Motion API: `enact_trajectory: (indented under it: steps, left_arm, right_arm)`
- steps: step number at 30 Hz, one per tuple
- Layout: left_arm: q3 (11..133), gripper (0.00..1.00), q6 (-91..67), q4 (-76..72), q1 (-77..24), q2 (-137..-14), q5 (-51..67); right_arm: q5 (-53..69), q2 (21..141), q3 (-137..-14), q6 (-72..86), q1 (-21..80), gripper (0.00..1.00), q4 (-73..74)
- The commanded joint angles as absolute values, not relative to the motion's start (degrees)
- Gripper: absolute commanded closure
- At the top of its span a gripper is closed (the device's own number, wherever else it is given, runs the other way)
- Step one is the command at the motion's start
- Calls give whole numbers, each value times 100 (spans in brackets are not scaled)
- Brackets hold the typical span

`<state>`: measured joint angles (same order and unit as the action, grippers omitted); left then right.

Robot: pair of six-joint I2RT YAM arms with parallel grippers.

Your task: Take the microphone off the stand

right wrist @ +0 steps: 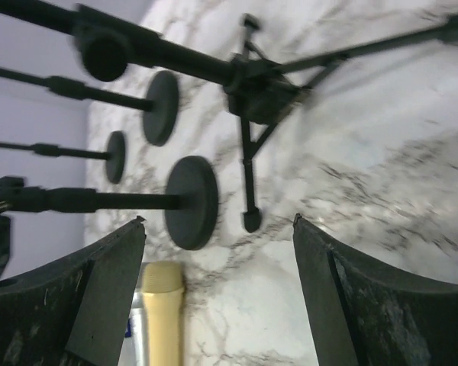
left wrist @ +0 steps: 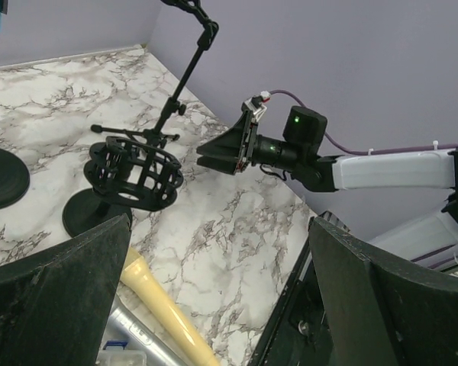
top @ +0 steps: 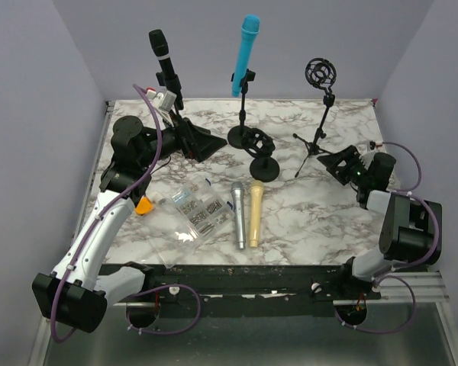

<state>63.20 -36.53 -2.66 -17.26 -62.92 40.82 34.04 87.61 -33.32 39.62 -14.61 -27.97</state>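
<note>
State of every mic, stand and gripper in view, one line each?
blue microphone: upright, clipped in stand
black microphone: upright in stand
silver microphone: lying flat, no stand
gold microphone: lying flat, no stand
tripod stand: standing, shock mount empty
short stand: standing, shock mount empty
left gripper: open, empty
right gripper: open, empty

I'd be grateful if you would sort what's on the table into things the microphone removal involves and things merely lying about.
Job: blue microphone on its stand; black microphone, also mounted; left gripper and right gripper, both open.
Lying about: silver microphone; gold microphone; clear parts box; empty round-base shock mount; empty tripod shock mount.
</note>
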Motion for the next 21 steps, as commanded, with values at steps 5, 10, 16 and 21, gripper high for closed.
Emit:
enact_trajectory:
  steps: [5,10,16,21]
  left_arm:
    - [6266,1,-3632,-424,-1705,-6284,4258]
    - [6268,1,-3621,-466,-1705,-6301,4324]
    - [6284,1,-3625,-459,-1706,-6362,4345]
    - [6283,1,-3629,-455,-1705,-6388,4334]
  right_arm:
    - [6065,10266,-3780,6562,-1782,29,-6689]
    - [6338,11350,-4161,8645,-1829,47,-9297]
    - [6264,11702,-4506,9109,-1836,40,-9728]
    - [5768,11016,-4728,7235,-1836,29,-6941]
